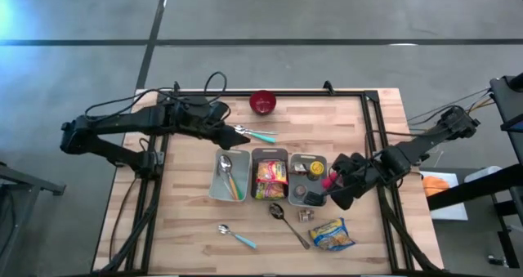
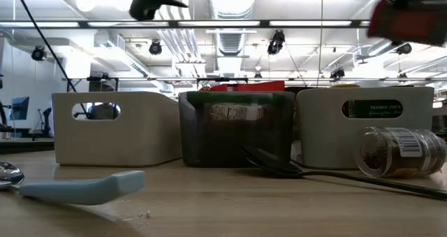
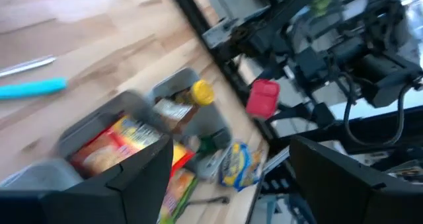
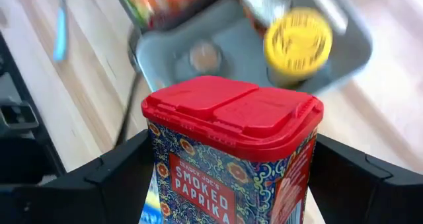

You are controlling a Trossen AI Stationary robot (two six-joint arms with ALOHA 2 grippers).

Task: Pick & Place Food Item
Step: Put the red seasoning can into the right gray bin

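Paprika tin (image 4: 232, 154) — clamped between right claw (image 4: 231, 178) fingers | above bin (image 4: 344, 52)

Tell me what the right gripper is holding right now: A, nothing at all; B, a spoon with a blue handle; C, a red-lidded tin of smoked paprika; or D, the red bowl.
C: the right wrist view shows the right gripper with a finger on each side of the red-lidded smoked paprika tin, lifted above the grey bin with the yellow-capped jar.
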